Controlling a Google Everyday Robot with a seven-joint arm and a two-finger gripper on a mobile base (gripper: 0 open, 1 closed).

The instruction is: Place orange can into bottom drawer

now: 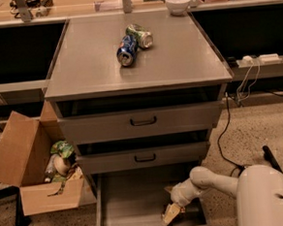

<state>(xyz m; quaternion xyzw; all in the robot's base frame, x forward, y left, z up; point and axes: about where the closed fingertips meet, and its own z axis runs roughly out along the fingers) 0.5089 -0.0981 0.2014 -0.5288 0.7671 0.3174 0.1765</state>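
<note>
The orange can (pixel 170 214) is a small tan and orange can with pale patches, tilted, low over the flat grey floor of the open bottom drawer (pixel 131 208), near its right front. My gripper (pixel 172 211) reaches into the drawer from the right on a pale arm (pixel 209 180) and is open at the can. Whether the can touches the floor cannot be told. The two upper drawers (pixel 142 122) with dark handles are closed.
A blue can (pixel 126 50) and a green can (pixel 140 35) lie on the cabinet top. A white bowl (pixel 178 3) stands at the back. An open cardboard box (pixel 34 176) with rubbish sits left of the cabinet. Cables (pixel 230 133) run on the floor to the right.
</note>
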